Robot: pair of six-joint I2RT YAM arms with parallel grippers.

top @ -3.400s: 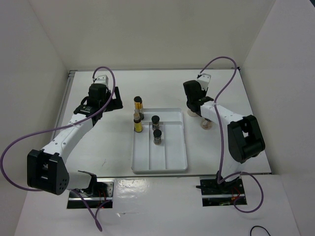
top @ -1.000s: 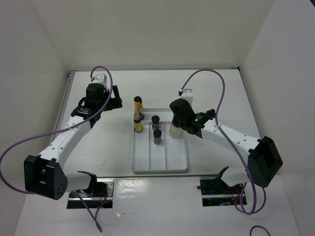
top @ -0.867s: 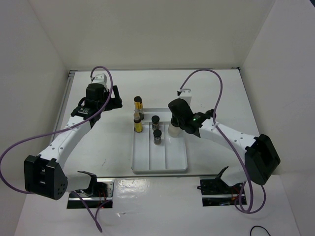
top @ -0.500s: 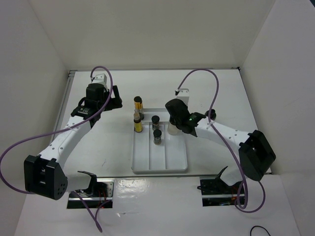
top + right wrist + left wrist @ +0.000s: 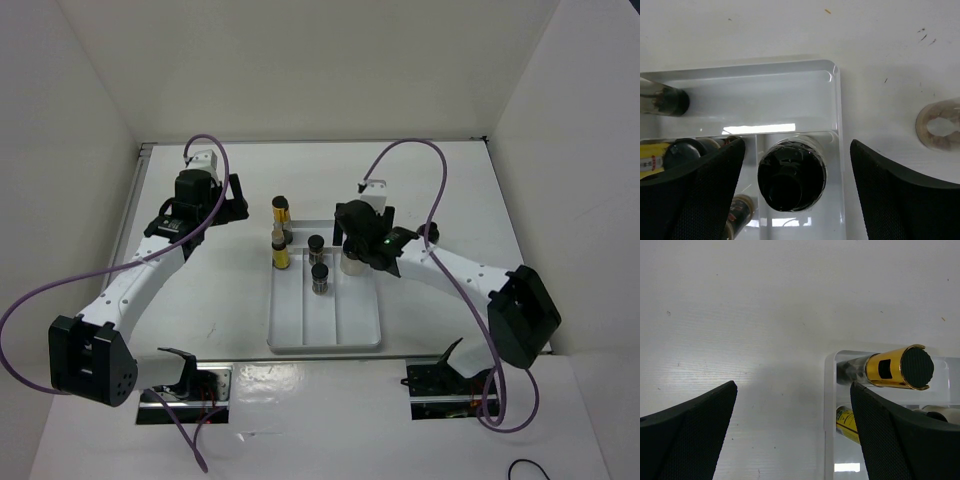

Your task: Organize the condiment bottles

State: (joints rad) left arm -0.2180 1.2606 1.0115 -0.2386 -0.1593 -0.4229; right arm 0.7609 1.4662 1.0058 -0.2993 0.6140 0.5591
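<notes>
Jaws wide both sides; right jaws straddle upright pale bottle [image 5: 791, 179], cap up, in tray [image 5: 838, 110].

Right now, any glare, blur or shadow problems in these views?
Right wrist: a glare strip on the white tray floor, the black-capped bottle sharp, its own fingers soft-edged. Left wrist: a small glare patch low on the tray, soft shadow on the table beside it. Top external: even light, nothing blown out.
</notes>
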